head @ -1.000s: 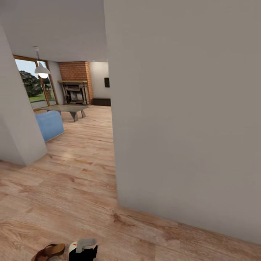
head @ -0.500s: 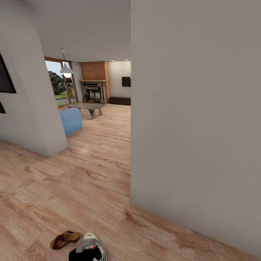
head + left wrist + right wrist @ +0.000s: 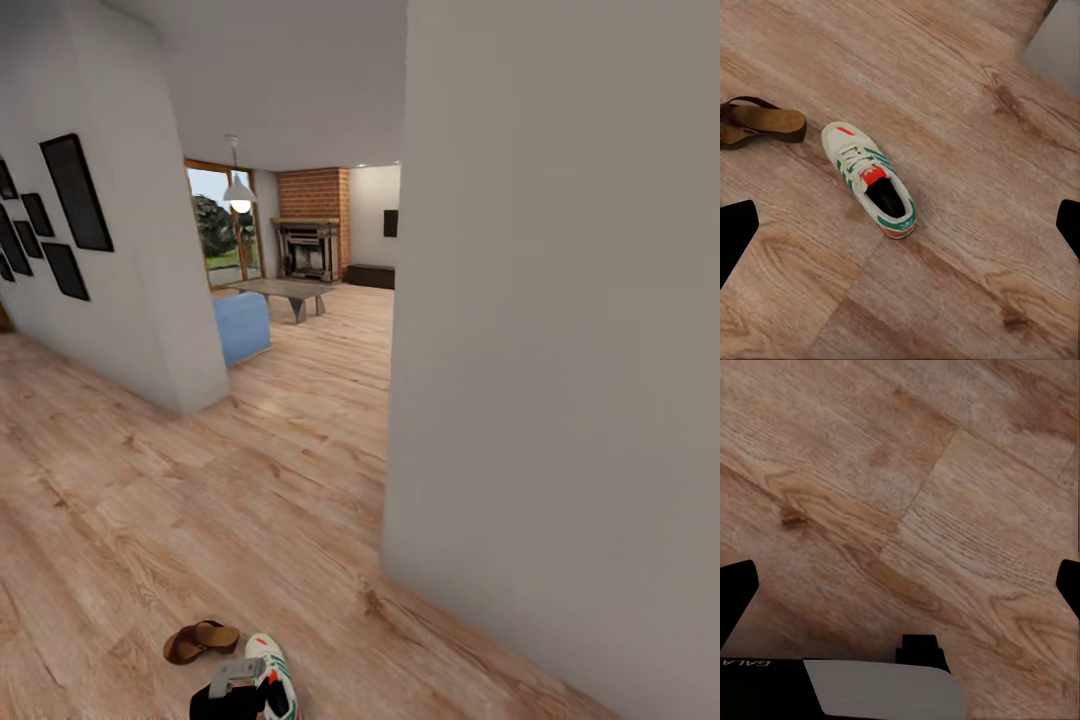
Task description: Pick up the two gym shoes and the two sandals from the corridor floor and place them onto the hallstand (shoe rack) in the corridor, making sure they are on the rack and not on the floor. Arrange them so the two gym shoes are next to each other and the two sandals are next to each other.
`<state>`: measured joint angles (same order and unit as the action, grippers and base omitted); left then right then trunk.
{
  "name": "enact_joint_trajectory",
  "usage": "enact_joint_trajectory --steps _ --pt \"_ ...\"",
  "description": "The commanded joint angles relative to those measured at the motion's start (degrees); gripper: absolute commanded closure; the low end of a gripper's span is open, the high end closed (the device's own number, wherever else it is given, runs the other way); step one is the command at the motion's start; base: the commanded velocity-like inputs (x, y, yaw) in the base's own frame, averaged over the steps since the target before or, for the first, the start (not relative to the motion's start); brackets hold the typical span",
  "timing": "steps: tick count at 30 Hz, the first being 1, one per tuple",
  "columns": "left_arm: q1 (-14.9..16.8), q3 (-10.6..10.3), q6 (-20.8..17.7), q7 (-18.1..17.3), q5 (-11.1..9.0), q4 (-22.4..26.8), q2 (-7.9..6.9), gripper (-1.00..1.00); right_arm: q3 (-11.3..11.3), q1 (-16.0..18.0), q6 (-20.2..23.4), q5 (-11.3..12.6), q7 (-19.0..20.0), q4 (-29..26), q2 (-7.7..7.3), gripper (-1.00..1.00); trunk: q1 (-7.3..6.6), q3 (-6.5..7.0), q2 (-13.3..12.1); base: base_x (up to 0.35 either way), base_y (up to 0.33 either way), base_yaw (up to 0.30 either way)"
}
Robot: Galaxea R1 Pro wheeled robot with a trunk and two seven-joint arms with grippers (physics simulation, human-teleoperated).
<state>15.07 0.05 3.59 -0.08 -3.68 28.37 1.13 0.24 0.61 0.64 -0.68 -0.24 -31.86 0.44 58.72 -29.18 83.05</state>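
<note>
Both pincers (image 3: 900, 225) (image 3: 900, 585) spread wide (fingertips apart).

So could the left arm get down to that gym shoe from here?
Probably yes: the gym shoe lies upright on bare floor between the open left claw's fingertips, and the sandal sits apart from it.

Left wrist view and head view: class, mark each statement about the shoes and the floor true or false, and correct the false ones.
1. The gym shoe lies on the wood floor. True.
2. A brown sandal lies beside the gym shoe without touching it. True.
3. The left gripper is shut on the gym shoe. False: its fingertips stand wide apart, above the shoe, holding nothing.
4. The gym shoe is black with blue stripes. False: it is white with green stripes and red-orange patches.
5. In the head view, framed pictures hang on a wall. True.
</note>
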Motion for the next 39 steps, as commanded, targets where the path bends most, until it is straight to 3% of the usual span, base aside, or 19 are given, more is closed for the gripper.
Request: enact_joint_trajectory --steps 1,24,39 --pt "0.0 0.0 0.2 0.0 -0.4 0.0 0.02 -1.0 0.0 0.0 0.1 -0.1 0.0 0.0 0.0 -1.0 0.01 -0.08 0.0 0.154 -0.297 0.3" --pt "0.0 -0.1 0.2 0.0 -0.4 -0.1 0.09 -1.0 0.0 0.0 0.1 -0.1 0.0 0.0 0.0 -1.0 0.01 -0.58 0.0 0.114 -0.282 0.3" --pt "0.0 0.0 0.1 0.0 -0.4 0.0 0.1 -1.0 0.0 0.0 0.1 -0.1 0.0 0.0 0.0 -1.0 0.01 -0.91 0.0 0.068 -0.04 0.3"
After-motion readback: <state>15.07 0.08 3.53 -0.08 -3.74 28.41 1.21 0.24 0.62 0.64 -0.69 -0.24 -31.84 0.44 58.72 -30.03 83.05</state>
